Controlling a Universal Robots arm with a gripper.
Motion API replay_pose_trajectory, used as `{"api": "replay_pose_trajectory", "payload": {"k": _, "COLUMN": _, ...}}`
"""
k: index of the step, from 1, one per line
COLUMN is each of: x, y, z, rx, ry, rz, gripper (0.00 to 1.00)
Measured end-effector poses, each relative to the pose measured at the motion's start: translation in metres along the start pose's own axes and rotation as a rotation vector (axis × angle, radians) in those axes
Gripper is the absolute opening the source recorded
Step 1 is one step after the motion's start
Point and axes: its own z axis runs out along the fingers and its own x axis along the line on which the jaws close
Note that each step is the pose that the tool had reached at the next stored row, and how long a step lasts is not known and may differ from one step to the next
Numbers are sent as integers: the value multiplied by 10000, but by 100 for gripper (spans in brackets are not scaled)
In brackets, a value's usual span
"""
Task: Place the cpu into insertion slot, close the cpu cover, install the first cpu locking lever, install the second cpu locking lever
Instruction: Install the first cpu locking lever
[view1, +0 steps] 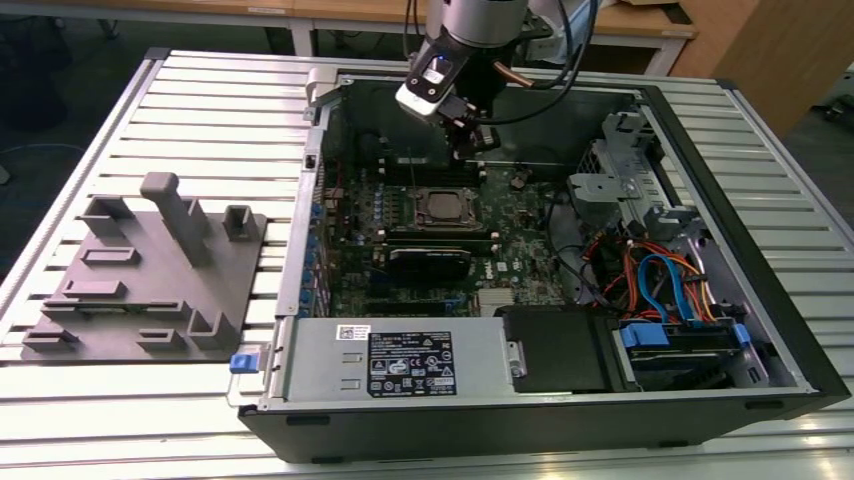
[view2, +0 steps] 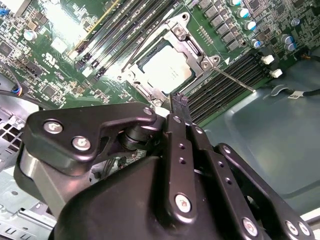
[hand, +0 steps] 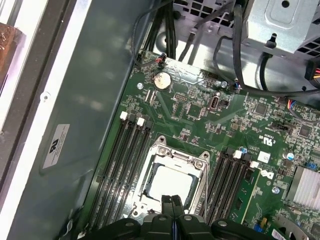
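In the first wrist view the gripper (hand: 172, 201) has its jaws pressed together and holds nothing. Its tips are just over the near edge of the cpu (hand: 170, 186); whether they touch it I cannot tell. The cpu lies flat in the insertion slot (hand: 146, 189) beneath the tips, and the cpu cover (hand: 181, 156) appears folded down around it. Just beyond the tips, in the second wrist view, a thin lever rod (view2: 231, 78) juts free, seemingly unlatched. The first lever step looks to be in hand. It calls for the closed tips to catch that rod and press it under its catch.
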Motion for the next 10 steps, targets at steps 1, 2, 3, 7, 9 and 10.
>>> {"api": "replay_pose_trajectory", "payload": {"k": 1, "x": 0, "y": 0, "z": 0, "rx": 0, "ry": 0, "rz": -3, "gripper": 10}}
{"api": "replay_pose_trajectory", "payload": {"k": 2, "x": 0, "y": 0, "z": 0, "rx": 0, "ry": 0, "rz": -4, "gripper": 10}}
{"api": "replay_pose_trajectory", "payload": {"k": 3, "x": 0, "y": 0, "z": 0, "rx": 0, "ry": 0, "rz": -4, "gripper": 10}}
{"api": "replay_pose_trajectory", "payload": {"k": 7, "x": 0, "y": 0, "z": 0, "rx": 0, "ry": 0, "rz": -6, "gripper": 10}}
{"api": "replay_pose_trajectory", "payload": {"k": 9, "x": 0, "y": 0, "z": 0, "rx": 0, "ry": 0, "rz": -12, "gripper": 10}}
{"api": "replay_pose_trajectory", "payload": {"k": 10, "x": 0, "y": 0, "z": 0, "rx": 0, "ry": 0, "rz": -21, "gripper": 10}}
